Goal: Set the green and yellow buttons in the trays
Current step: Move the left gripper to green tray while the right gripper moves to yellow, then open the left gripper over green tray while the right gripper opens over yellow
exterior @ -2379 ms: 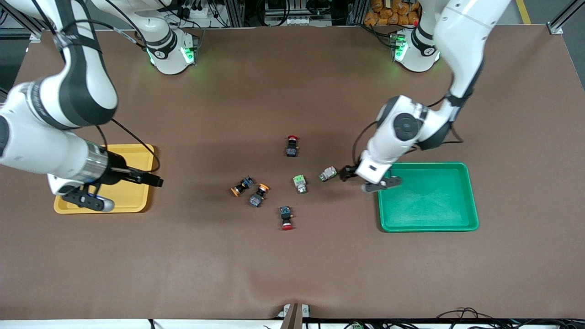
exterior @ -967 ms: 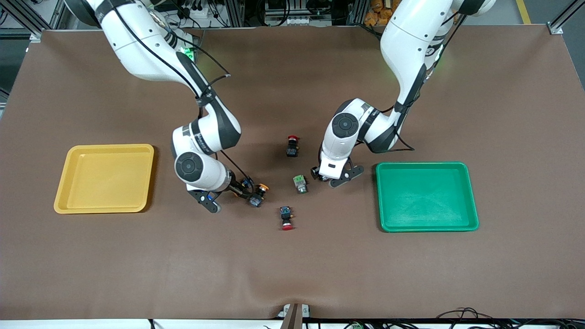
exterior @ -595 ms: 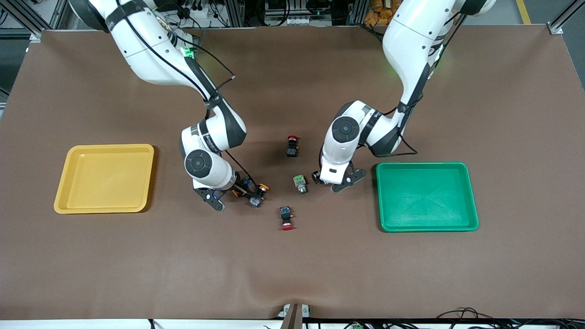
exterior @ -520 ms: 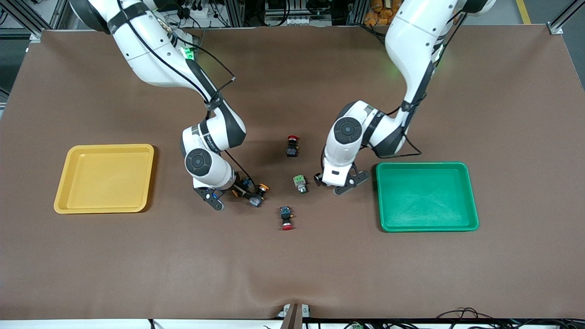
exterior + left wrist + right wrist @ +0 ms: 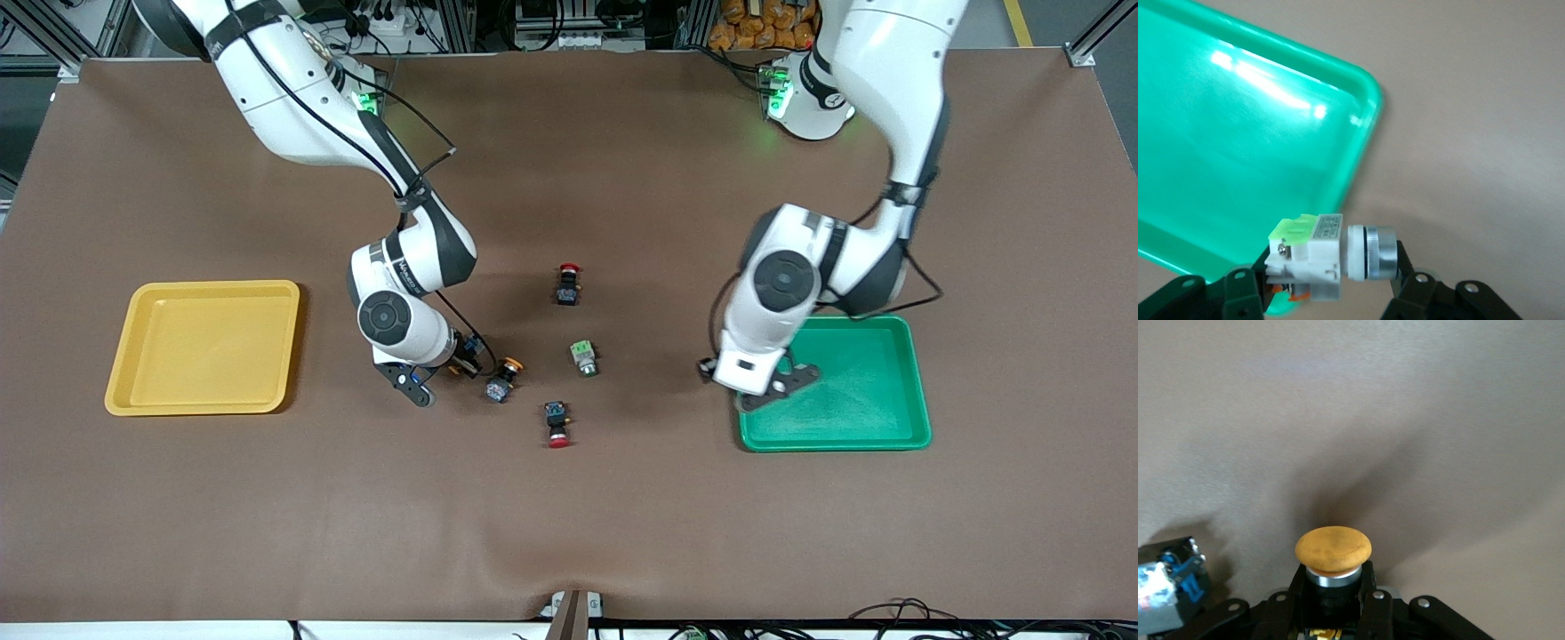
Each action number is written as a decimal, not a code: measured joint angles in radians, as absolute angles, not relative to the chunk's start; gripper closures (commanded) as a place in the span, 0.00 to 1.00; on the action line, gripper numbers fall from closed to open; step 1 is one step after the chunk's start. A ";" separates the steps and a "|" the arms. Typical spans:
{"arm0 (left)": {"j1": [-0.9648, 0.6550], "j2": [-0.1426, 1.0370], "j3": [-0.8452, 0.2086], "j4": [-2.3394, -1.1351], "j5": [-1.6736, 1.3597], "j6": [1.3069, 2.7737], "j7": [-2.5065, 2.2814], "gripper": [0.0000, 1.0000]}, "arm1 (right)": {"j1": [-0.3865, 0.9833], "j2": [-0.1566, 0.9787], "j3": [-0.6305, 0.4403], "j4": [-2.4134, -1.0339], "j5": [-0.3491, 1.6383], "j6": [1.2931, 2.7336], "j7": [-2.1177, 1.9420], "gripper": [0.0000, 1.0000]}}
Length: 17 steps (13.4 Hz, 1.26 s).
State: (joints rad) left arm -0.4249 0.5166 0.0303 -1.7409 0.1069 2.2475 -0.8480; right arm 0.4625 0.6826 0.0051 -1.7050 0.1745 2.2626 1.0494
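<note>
1. While it hangs over the green tray's [image 5: 880,427] corner, the left gripper [image 5: 1331,303] pinches a pale green button [image 5: 1331,253] between its fingers.
2. The right gripper [image 5: 1335,603], low at mid-table, is clamped on a yellow button [image 5: 1333,550].
3. Another yellow button [image 5: 500,380] lies just beside it; a second green button [image 5: 582,357] sits near the middle.
4. The yellow tray [image 5: 204,347] lies at the right arm's end.
</note>
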 measured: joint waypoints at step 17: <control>-0.242 0.577 0.028 -1.769 0.185 2.327 -0.733 1.00 | 0.086 0.557 -0.028 -1.651 0.099 1.872 0.368 1.00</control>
